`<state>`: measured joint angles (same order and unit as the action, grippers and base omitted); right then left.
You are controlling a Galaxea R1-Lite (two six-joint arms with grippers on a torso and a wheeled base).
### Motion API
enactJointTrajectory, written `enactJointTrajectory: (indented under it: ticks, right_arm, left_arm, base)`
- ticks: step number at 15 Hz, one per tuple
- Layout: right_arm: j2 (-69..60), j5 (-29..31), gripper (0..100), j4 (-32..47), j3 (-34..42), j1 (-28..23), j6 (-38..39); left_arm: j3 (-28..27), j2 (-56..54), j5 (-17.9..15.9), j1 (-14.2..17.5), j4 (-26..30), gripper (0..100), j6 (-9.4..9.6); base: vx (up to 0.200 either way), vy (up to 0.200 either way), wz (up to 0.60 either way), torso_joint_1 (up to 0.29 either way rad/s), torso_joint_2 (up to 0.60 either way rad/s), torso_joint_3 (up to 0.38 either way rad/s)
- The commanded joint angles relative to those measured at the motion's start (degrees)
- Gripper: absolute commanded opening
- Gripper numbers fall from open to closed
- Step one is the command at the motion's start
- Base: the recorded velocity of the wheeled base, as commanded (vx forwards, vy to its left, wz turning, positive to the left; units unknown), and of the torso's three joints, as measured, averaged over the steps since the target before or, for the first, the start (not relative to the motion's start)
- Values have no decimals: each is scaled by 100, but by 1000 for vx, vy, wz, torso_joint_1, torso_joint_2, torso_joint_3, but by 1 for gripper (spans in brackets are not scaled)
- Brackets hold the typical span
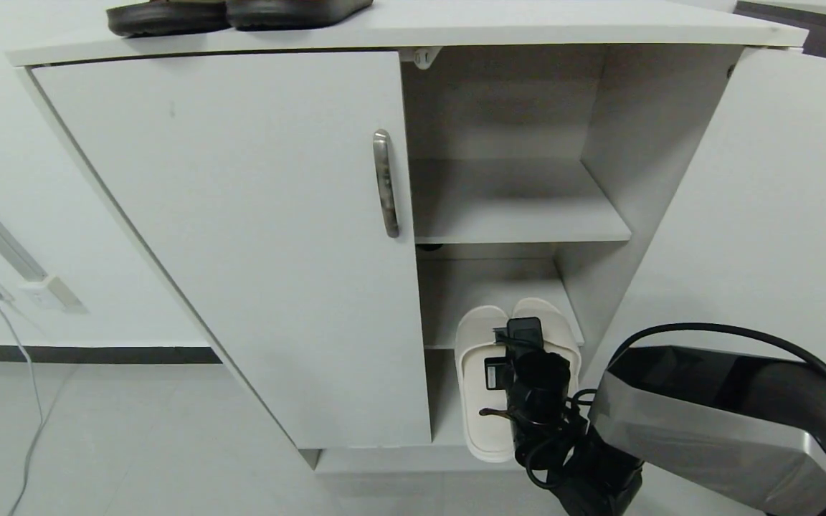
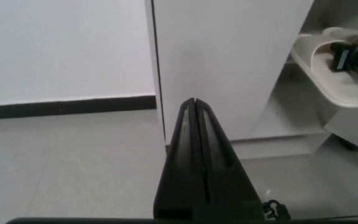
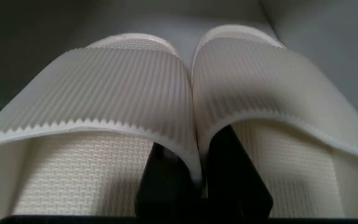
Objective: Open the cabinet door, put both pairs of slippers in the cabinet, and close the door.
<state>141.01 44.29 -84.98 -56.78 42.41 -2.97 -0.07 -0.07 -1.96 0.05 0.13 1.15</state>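
The right wrist view shows the right tool (image 3: 197,171) pinching both white slippers (image 3: 123,87).

Left claw (image 2: 194,104) low, fingers (image 2: 184,146) pressed together; right claw (image 1: 519,335) outstretched, pinched on white slippers (image 1: 476,405).

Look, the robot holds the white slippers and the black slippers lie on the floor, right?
No: the black slippers lie on top of the cabinet, not the floor, as the head view shows. The right gripper does hold the white slippers.
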Motion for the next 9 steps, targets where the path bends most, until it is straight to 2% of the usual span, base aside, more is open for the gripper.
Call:
enactJointTrajectory:
  ticks: [1,3,9]
  right_arm:
    - [-12,1,0,8,1,-5,-1]
    - [-38,1,0,-1,-26,-58,-1]
    - [-82,-157,0,280,-281,-119,-1]
  left_arm:
    - [-1,7,3,4,4,0,0]
    - [-1,7,3,4,4,0,0]
    - [-1,7,3,4,4,0,-9]
  base:
    - [200,0,0,7,7,-2]
    - [200,0,0,7,-2,2]
    - [0,0,0,0,0,0]
